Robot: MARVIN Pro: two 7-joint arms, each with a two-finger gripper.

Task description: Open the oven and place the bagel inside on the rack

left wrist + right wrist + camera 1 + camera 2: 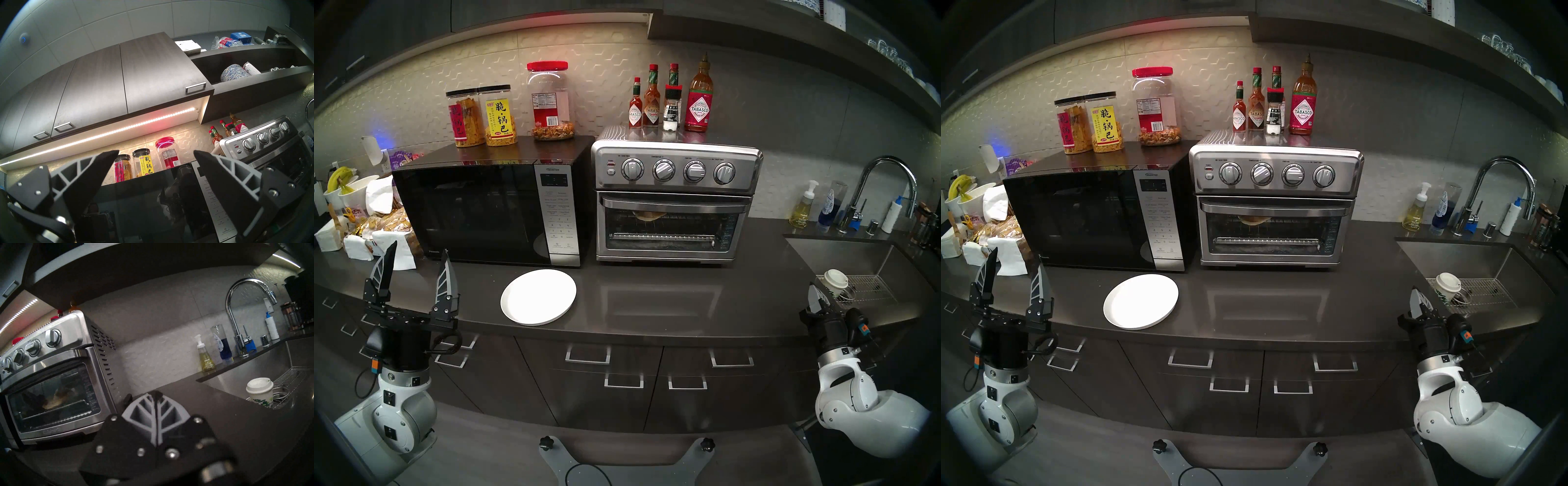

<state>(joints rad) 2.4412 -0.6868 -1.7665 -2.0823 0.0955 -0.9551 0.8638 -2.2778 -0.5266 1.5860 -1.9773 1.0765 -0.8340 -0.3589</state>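
Head views show one oven (pixel 675 200) on the counter (pixel 653 298), toward its back edge, door closed, beside one microwave (pixel 483 210). One bagel (pixel 648 215) lies inside on the rack (pixel 667 217), seen through the glass; whether it is one piece or two halves cannot be told. Oven panel carries four knobs (pixel 678 171). One white plate (pixel 538 297), with nothing on it, sits near the counter's front edge. Three jars (pixel 510 108) stand on the microwave; four sauce bottles (pixel 670 98) and one shaker (pixel 672 113) stand on the oven. One lidded cup (pixel 836 283) stands in the sink (pixel 890 264). Left gripper (pixel 417 253) is raised at the counter's left front, fingers apart, holding nothing. Right gripper (pixel 156 395) is at the right front, fingers pressed together, holding nothing.
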